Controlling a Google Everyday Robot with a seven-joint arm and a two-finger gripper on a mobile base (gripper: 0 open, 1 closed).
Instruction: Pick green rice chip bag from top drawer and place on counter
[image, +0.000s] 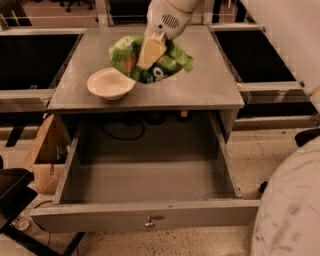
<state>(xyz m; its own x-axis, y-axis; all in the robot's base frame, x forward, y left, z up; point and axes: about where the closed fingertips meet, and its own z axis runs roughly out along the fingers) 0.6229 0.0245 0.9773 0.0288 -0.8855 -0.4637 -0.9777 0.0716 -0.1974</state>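
My gripper (149, 52) is shut on the green rice chip bag (167, 62) and holds it in the air above the counter (200, 80), just right of the cream bowl. The bag is crumpled around the cream-coloured fingers (150, 50) and hangs clear of the surface. The white arm comes down from the top of the view. The top drawer (145, 180) is pulled wide open below the counter and holds a black cable and small items at its back; its front panel with the small round knob (148, 223) faces me.
A cream round bowl (111, 83) sits on the counter's left front part. A black cable lies in the back of the drawer. A cardboard box (47, 155) stands at the left of the drawer. Dark bins flank the counter on both sides.
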